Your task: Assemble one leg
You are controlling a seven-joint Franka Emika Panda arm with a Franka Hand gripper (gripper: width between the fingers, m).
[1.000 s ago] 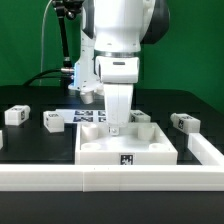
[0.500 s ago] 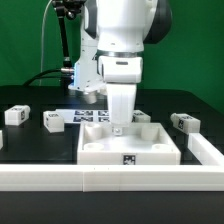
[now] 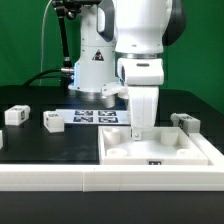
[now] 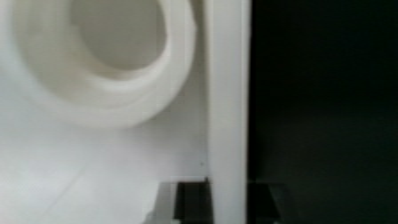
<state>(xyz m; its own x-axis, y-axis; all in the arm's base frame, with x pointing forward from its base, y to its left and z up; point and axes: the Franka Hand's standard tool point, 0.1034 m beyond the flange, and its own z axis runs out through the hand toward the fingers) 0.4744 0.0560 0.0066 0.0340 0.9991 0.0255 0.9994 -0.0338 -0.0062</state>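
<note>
Tray slides with the hand toward the tabletop's near corner, exterior view's right; hand grips a tray wall; nearest leg still waits

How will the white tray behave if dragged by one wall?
Likely stiff: the tray shows thick moulded walls. Wide and flat, it should slide on the table, not tip. With the gripper at one wall, it may pivot.

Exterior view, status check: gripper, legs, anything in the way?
Gripper down, shut on the tray at its far wall. No leg held: three legs loose at exterior view's left, one behind tray at right. Nothing seen in the way.
</note>
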